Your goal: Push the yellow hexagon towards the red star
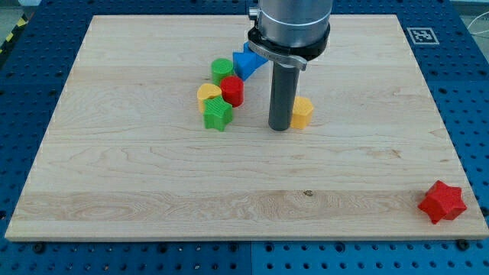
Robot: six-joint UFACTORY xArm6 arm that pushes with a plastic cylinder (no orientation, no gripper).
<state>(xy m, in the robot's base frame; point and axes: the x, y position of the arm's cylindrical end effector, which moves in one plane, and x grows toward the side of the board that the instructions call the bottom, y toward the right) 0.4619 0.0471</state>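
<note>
The yellow hexagon (303, 111) sits near the middle of the wooden board (153, 183), partly hidden behind my rod. My tip (280, 127) rests on the board right against the hexagon's left side. The red star (442, 202) lies far off at the board's bottom right corner.
A cluster of blocks lies to the left of my tip: a green cylinder (222, 70), a blue triangle (247, 61), a red cylinder (232, 91), a yellow heart-like block (208, 95) and a green star (217, 114). A fiducial marker (422, 35) sits at the top right.
</note>
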